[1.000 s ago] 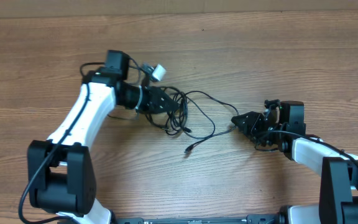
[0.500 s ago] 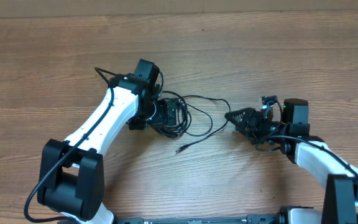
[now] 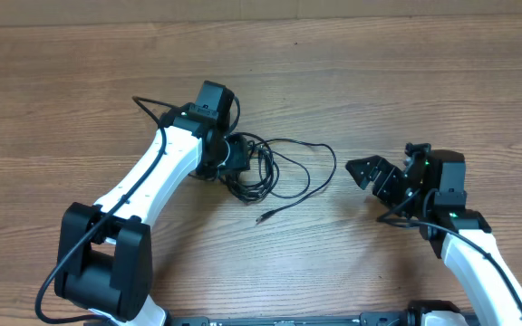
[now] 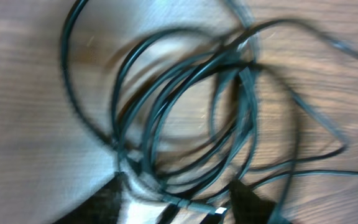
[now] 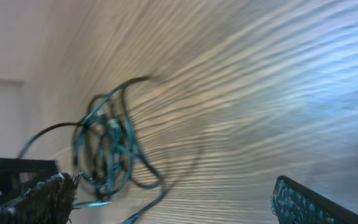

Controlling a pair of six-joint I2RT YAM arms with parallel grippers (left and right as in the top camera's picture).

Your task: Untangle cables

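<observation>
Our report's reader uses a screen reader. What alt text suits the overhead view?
A tangle of thin black cables lies on a wooden table. The left end effector sits at the tangle's left edge; the right end effector is open, clear of the cables.

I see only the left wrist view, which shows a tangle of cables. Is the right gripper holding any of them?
Observer: No. The right gripper is open and apart from the cables, on their right.
Operator: Is any plug end free?
Observer: Yes. One plug lies on the table outside the tangle, on the side toward the robot's bases.
</observation>
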